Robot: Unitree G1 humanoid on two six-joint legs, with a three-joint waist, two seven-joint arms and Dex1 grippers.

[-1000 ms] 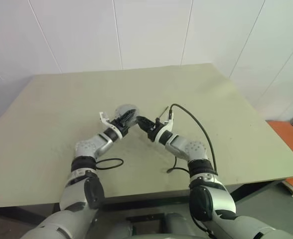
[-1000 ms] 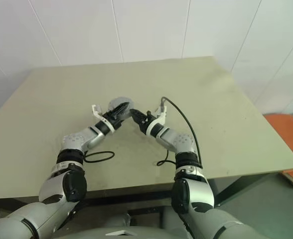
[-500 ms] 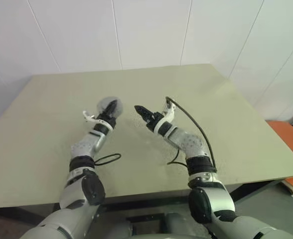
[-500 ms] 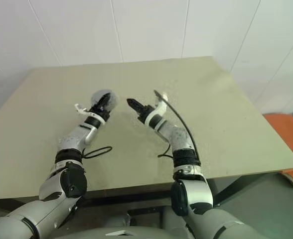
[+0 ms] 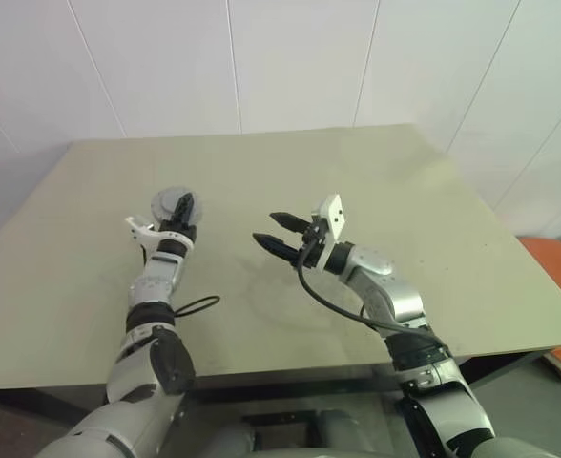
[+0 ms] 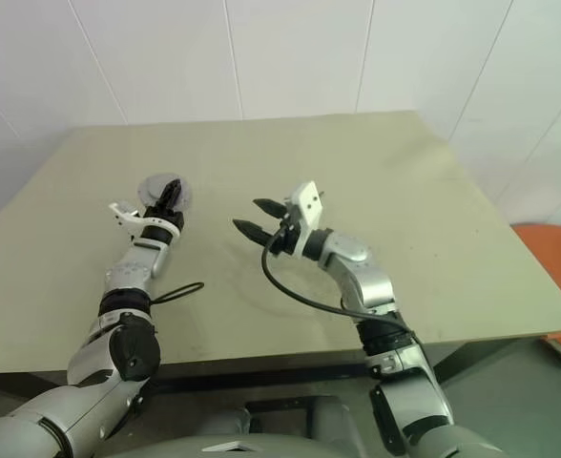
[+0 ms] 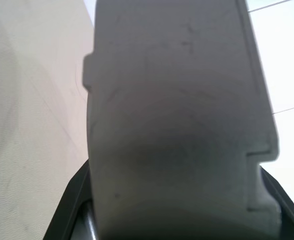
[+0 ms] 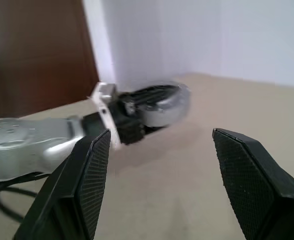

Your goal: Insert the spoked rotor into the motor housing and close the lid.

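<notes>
Now the left gripper pinches a round silver-grey metal piece, the motor housing, between its two black fingers, and the jaws are closed against it. From the left wrist view the housing sits right against the camera as a broad grey surface with a notched edge. From the right wrist view it appears as a shiny rounded silver cup with a black finger lying over it, gripped at the tip of the left arm and raised a little above the desk. Whether the spoked rotor or the lid is already fitted into it cannot be told.

The right gripper holds nothing. Its jaws are spread wide, and its two black fingers stand well apart with bare desk between them. It hovers above the middle of the desk, pointing toward the left arm, well apart from the housing.

A black cable loops down from the right wrist toward the near edge of the desk. Another black cable curls just right of the left forearm, well in from the near left corner. The desk top is plain pale olive.
</notes>
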